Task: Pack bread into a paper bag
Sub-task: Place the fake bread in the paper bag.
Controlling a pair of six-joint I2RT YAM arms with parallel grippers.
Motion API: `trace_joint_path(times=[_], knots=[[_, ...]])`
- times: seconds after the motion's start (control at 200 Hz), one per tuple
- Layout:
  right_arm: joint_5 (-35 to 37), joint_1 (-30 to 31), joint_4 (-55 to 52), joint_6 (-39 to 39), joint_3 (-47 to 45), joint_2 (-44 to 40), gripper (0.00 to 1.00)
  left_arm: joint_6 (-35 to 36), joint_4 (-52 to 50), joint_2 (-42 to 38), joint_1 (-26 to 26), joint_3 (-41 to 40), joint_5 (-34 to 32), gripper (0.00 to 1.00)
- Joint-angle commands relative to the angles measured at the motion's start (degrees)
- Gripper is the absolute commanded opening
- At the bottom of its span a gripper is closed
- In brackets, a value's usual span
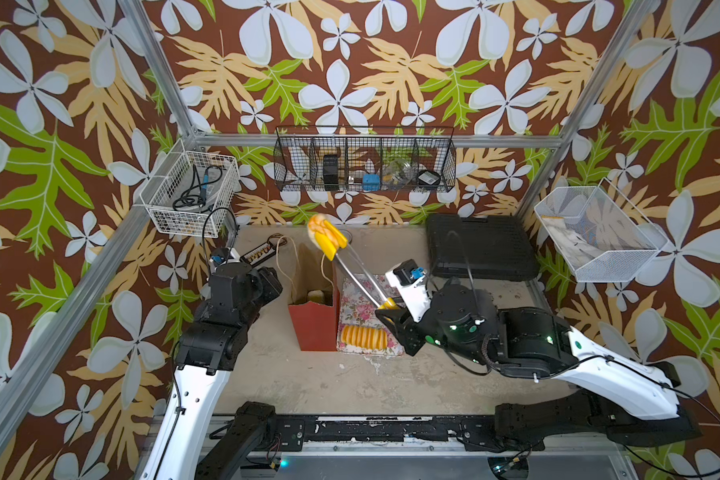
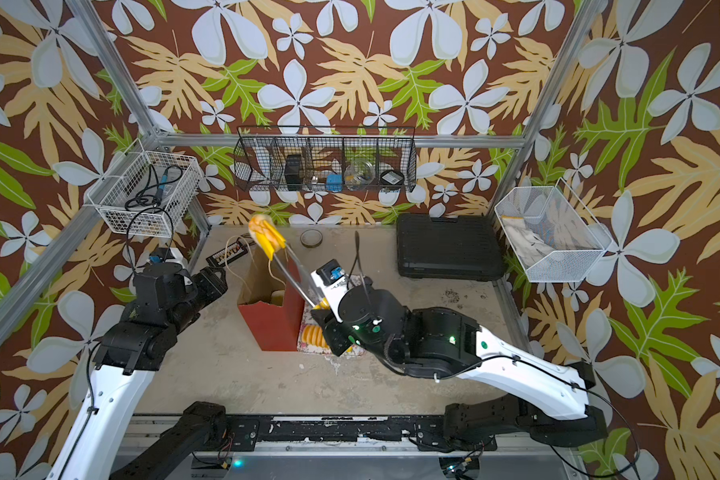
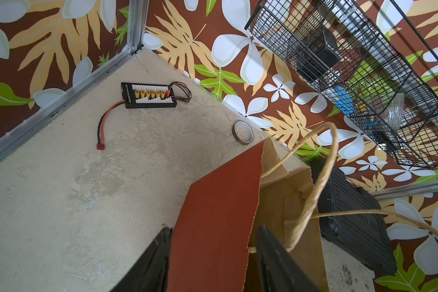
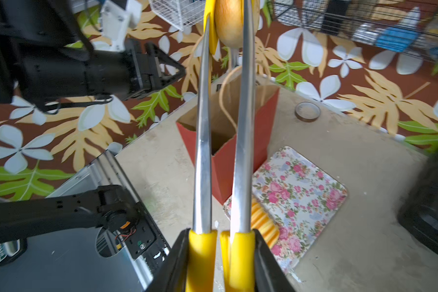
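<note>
Right fingers [image 4: 177, 263] clamped on tongs [image 4: 202, 156] pinching bun [image 4: 229, 22] above bag [image 1: 314, 307], left fingers [image 3: 276, 257] part open near bag, loaf [image 1: 363, 336] beside bag on tray [image 4: 304, 192]

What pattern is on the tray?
Pink roses on white, on the tray; clearest in the right wrist view.

bright, even overhead light with soft shadows; wrist views blur and stretch toward their edges.

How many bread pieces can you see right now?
3: a bun gripped in the tongs above the paper bag, one piece inside the bag, and a ridged loaf on the floral tray. More may lie hidden in the bag.
</note>
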Motion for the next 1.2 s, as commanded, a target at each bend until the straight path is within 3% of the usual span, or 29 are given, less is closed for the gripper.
trace_joint_path(times=[0.0,0.5,0.781,1.066,1.191], knots=[[3.95,2.57,0.94,-1.81,2.87,2.82,0.33,-0.16,1.11,-0.31,-0.03,-0.01,-0.21,0.58],[5.17,3.10,1.17,2.38,-6.87,3.73,0.36,0.20,-0.75,-2.16,-0.03,1.65,-2.65,0.59],[5.83,3.05,0.67,2.40,-8.50,4.58,0.46,-0.28,0.38,-2.13,-0.02,0.36,1.59,0.59],[6.84,3.06,0.47,2.00,-8.02,4.61,0.63,-0.51,1.17,-1.77,-0.06,-0.21,2.35,0.59],[7.19,3.08,-0.23,1.74,-7.04,4.84,0.64,-0.61,1.61,-1.60,-0.04,-0.71,2.86,0.59]])
